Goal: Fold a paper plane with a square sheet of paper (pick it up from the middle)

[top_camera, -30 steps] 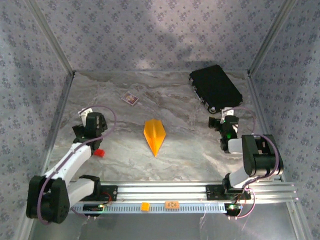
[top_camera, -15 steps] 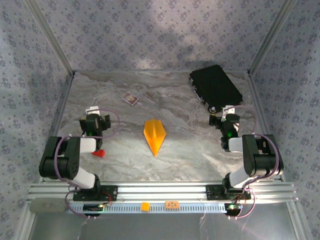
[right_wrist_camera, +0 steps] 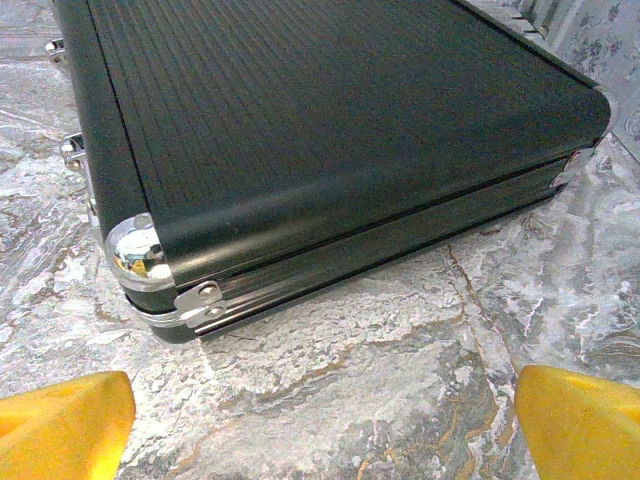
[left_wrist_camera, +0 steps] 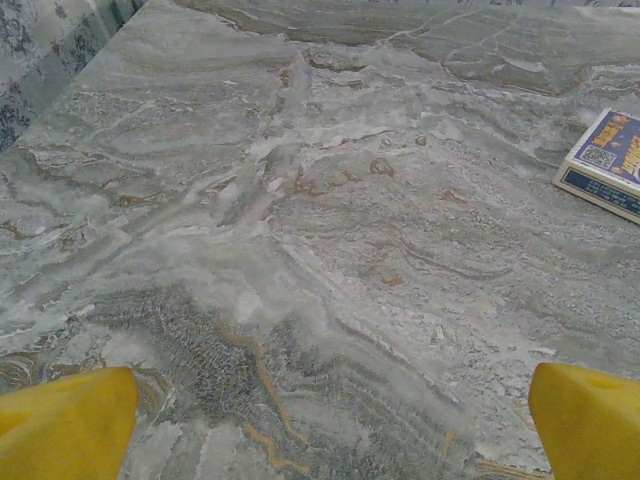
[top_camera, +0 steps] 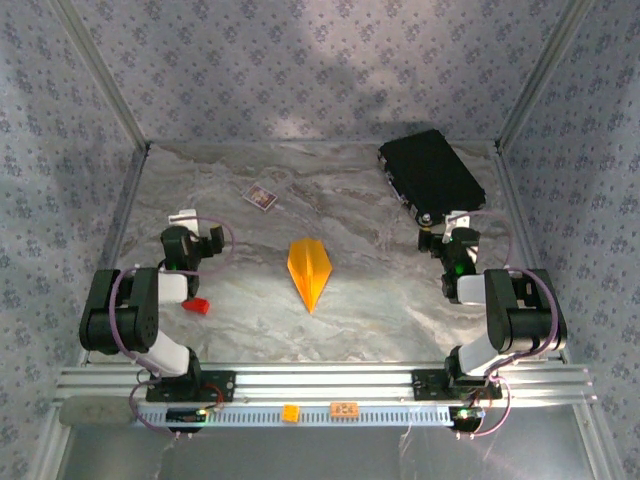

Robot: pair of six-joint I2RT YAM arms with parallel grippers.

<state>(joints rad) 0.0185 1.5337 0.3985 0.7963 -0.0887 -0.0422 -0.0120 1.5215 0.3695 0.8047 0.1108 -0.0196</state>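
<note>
The paper plane (top_camera: 310,270) lies flat in the middle of the marble table, an orange-yellow dart with a centre crease and its tip pointing toward the near edge. My left gripper (top_camera: 192,222) rests at the left side, well apart from the plane, open with yellow fingertips (left_wrist_camera: 65,420) spread over bare marble. My right gripper (top_camera: 447,226) sits at the right, open, its yellow fingertips (right_wrist_camera: 580,425) wide apart just in front of the black case (right_wrist_camera: 320,130). Nothing is held by either.
The black case (top_camera: 430,175) lies at the back right corner. A small blue card box (top_camera: 260,197) sits at the back left, seen also as a box (left_wrist_camera: 610,160) in the left wrist view. A small red block (top_camera: 195,305) lies by the left arm. Patterned walls enclose the table.
The left arm has folded back toward its base, its gripper shifting a little forward and right. The right arm and the paper plane have not moved.
</note>
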